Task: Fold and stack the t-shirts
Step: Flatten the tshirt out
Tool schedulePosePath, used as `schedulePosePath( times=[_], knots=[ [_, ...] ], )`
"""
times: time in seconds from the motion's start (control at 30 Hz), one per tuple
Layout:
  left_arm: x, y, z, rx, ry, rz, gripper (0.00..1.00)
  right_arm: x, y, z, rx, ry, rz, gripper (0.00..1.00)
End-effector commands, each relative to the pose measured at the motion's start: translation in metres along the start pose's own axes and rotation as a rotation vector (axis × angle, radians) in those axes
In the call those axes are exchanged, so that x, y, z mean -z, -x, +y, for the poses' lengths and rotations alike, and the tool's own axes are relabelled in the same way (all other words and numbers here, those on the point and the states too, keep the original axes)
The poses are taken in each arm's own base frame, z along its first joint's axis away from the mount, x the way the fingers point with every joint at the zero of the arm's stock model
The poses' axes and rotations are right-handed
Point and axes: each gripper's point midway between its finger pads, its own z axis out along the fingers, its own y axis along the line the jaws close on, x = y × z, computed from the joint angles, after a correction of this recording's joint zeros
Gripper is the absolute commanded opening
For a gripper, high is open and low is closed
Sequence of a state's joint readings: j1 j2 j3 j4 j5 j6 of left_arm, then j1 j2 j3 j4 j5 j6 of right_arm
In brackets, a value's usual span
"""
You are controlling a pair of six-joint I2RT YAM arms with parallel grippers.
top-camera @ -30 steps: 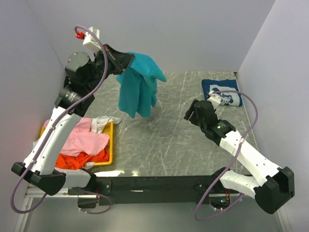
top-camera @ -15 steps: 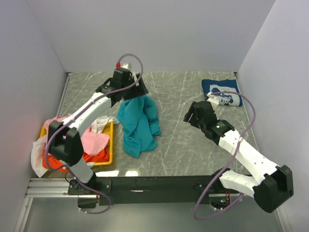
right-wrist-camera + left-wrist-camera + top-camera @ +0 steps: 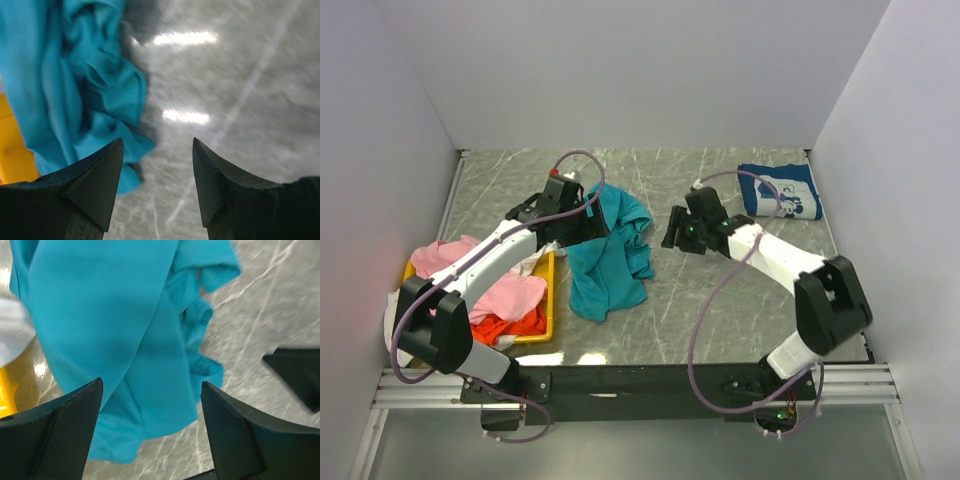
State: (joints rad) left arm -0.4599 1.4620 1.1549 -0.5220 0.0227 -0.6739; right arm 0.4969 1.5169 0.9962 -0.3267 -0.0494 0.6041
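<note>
Right now the teal t-shirt (image 3: 610, 262) lies in a loose, rumpled heap on the table (image 3: 720, 300), left of the middle and just beside the yellow tray (image 3: 549, 300). We judge it light, soft and entirely limp. It will sag and bunch wherever it is lifted, it should not slip from a firm pinch, and nothing about it is fragile. To spread it for folding we would want a hold on two separate edge points, a shoulder seam or a hem corner each, rather than a fistful of the middle. Which edge is which we cannot tell from this crumple. Our left jaws hang released above the heap's far left part, spread wide, with nothing between them and only teal cloth below. Our right jaws, likewise parted and empty, stand over bare table just beside the shirt's right edge, pointing toward it but apart from it. The navy t-shirt (image 3: 782, 190) with white print lies flat at the far right corner, well apart from both. The pink tee (image 3: 505, 290) and the orange tee (image 3: 515, 325) sit piled in the tray.
</note>
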Motion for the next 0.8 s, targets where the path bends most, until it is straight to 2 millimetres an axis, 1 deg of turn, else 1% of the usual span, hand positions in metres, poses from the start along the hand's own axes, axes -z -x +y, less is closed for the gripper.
schedulePosePath(
  times=[0.0, 0.03, 0.07, 0.1, 0.13, 0.17, 0.2, 0.23, 0.27, 0.3, 0.33, 0.37, 0.43, 0.47, 0.53, 0.6, 0.63, 0.67, 0.7, 0.73, 0.77],
  knots=[
    [-0.003, -0.022, 0.01, 0.0, 0.013, 0.056, 0.84, -0.013, 0.041, 0.048, 0.036, 0.155, -0.052, 0.64],
    [-0.004, -0.027, 0.012, 0.001, 0.014, 0.069, 0.84, -0.017, 0.046, 0.053, 0.038, 0.161, -0.055, 0.64],
    [-0.004, -0.03, 0.014, 0.001, 0.015, 0.074, 0.85, -0.018, 0.06, 0.063, 0.043, 0.182, -0.079, 0.64],
    [-0.006, -0.036, 0.019, 0.0, 0.027, 0.086, 0.85, -0.031, 0.057, 0.063, 0.04, 0.175, -0.056, 0.64],
    [-0.007, -0.038, 0.022, -0.001, 0.034, 0.091, 0.86, -0.033, 0.068, 0.072, 0.041, 0.192, -0.071, 0.64],
    [-0.009, -0.042, 0.024, 0.001, 0.039, 0.104, 0.86, -0.038, 0.07, 0.074, 0.037, 0.196, -0.068, 0.64],
    [-0.011, -0.047, 0.027, -0.003, 0.046, 0.118, 0.86, -0.049, 0.066, 0.073, 0.032, 0.192, -0.045, 0.64],
    [-0.014, -0.049, 0.029, -0.005, 0.053, 0.126, 0.86, -0.052, 0.071, 0.079, 0.032, 0.209, -0.049, 0.64],
    [-0.018, -0.054, 0.033, -0.006, 0.065, 0.142, 0.86, -0.064, 0.067, 0.075, 0.026, 0.194, -0.028, 0.64],
    [-0.021, -0.058, 0.035, -0.007, 0.069, 0.153, 0.86, -0.07, 0.066, 0.074, 0.029, 0.189, -0.02, 0.63],
    [-0.024, -0.06, 0.036, -0.007, 0.069, 0.158, 0.86, -0.073, 0.069, 0.076, 0.03, 0.186, -0.021, 0.63],
    [-0.026, -0.06, 0.036, -0.008, 0.062, 0.157, 0.85, -0.082, 0.066, 0.072, 0.037, 0.166, -0.008, 0.62],
    [-0.029, -0.063, 0.038, -0.008, 0.063, 0.159, 0.85, -0.088, 0.07, 0.071, 0.046, 0.147, -0.013, 0.61],
    [-0.031, -0.064, 0.038, -0.006, 0.064, 0.164, 0.84, -0.096, 0.067, 0.066, 0.053, 0.126, -0.004, 0.61],
    [-0.035, -0.065, 0.04, -0.009, 0.073, 0.169, 0.82, -0.1, 0.074, 0.069, 0.061, 0.123, -0.012, 0.61],
    [-0.041, -0.068, 0.041, -0.011, 0.07, 0.18, 0.81, -0.109, 0.076, 0.067, 0.067, 0.113, -0.012, 0.61],
    [-0.043, -0.068, 0.04, -0.012, 0.067, 0.18, 0.8, -0.109, 0.083, 0.072, 0.069, 0.118, -0.029, 0.61],
    [-0.046, -0.069, 0.042, -0.012, 0.07, 0.185, 0.79, -0.117, 0.081, 0.069, 0.068, 0.106, -0.019, 0.61],
    [-0.048, -0.069, 0.04, -0.015, 0.065, 0.186, 0.77, -0.12, 0.082, 0.071, 0.068, 0.109, -0.019, 0.61],
    [-0.049, -0.069, 0.04, -0.016, 0.067, 0.186, 0.74, -0.12, 0.09, 0.074, 0.068, 0.114, -0.03, 0.61],
    [-0.052, -0.069, 0.042, -0.017, 0.073, 0.189, 0.71, -0.125, 0.088, 0.074, 0.072, 0.109, -0.021, 0.56]
  ],
)
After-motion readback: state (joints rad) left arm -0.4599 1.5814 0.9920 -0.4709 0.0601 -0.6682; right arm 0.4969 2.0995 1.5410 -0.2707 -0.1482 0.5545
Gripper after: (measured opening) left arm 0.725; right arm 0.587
